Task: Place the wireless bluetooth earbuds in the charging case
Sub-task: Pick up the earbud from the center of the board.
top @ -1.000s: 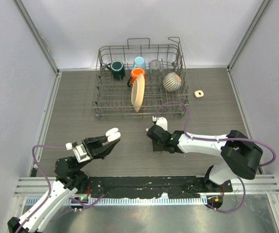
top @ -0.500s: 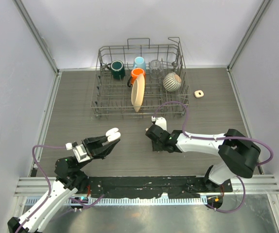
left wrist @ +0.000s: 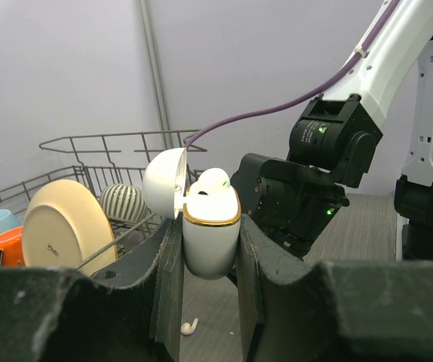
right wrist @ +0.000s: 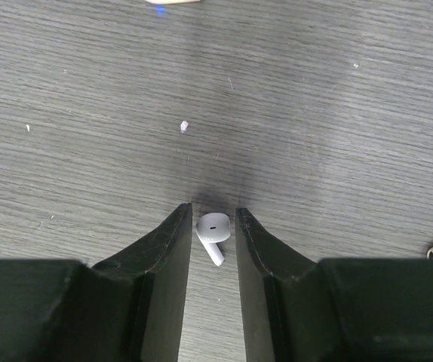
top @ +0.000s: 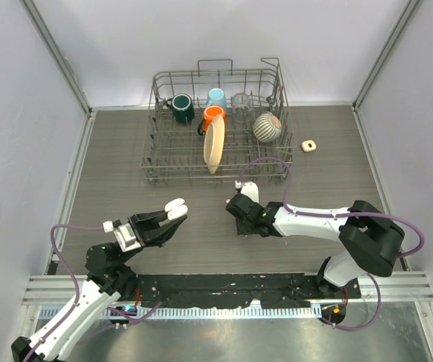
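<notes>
The right tool [right wrist: 213,213] is drawing its fingers in around one earbud [right wrist: 213,231] lying on the desk [right wrist: 314,113] at lower centre of its view. Slim gaps are still showing, so a pickup looks near. The left tool [left wrist: 209,226] is clamping the one open charging case [left wrist: 210,245], with one bud [left wrist: 210,181] already sitting inside. One beige case [top: 309,145] is lying at upper right.

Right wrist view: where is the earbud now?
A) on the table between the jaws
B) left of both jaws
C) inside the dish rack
A: the earbud lies on the table, flanked by the right gripper's jaws.
</notes>
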Motion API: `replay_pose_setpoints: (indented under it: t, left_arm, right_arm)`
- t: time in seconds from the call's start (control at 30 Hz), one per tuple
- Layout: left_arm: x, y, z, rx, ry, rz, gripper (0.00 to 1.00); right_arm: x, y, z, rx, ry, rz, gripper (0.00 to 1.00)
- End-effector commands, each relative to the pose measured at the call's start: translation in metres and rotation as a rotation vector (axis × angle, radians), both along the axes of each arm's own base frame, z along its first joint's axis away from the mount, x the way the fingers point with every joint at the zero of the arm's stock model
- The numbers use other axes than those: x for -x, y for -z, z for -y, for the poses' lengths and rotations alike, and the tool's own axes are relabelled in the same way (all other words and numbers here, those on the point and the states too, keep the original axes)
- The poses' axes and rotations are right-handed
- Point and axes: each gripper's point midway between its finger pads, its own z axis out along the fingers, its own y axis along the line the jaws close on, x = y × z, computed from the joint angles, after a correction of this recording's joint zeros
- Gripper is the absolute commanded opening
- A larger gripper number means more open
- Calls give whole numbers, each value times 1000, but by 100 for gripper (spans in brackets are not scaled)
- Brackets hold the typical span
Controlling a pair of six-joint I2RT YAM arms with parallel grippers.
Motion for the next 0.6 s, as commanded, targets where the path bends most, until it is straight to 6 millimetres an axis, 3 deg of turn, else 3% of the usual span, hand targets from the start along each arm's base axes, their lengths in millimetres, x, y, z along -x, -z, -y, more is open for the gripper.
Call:
replay_pose_setpoints:
  t: [0.0, 0.33, 0.37, 0.57]
  left_arm:
    - [-2, 3, -1, 9, -15, 12, 0]
    - [-2, 2, -2, 16, -17, 13, 0]
    - [-4, 13, -1, 1, -16, -6, 0]
    - [-4, 13, -1, 3, -16, -6, 0]
  right_arm:
    - [-8, -10, -9, -20, 11, 29, 34]
    - [-6, -6, -8, -10, 7, 18, 36]
    - [-5, -6, -7, -11, 5, 14, 37]
    - [-5, -5, -8, -9, 5, 13, 37]
